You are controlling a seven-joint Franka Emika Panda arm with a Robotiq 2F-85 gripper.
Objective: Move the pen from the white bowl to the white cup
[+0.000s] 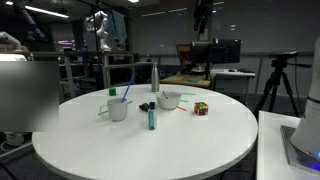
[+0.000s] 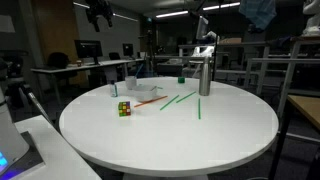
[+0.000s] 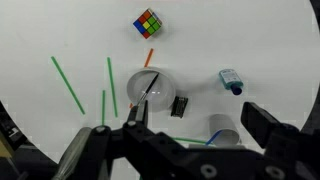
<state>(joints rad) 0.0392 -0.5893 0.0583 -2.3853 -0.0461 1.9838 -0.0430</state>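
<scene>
In the wrist view the white bowl [image 3: 152,90] lies on the round table with a thin dark pen [image 3: 147,88] leaning across it. The white cup [image 3: 224,130] stands to its right with a blue stick in it, partly behind my gripper body. My gripper [image 3: 200,118] hangs high above both, open and empty, one finger over the bowl's near edge, the other right of the cup. In an exterior view the bowl [image 1: 169,99] and the cup [image 1: 118,108] stand apart near the table's middle.
A Rubik's cube [image 3: 148,24], an orange stick [image 3: 149,58], several green sticks [image 3: 68,84], a teal bottle [image 3: 231,82] and a small black clip [image 3: 180,105] lie around the bowl. A tall silver bottle [image 1: 154,75] stands behind them.
</scene>
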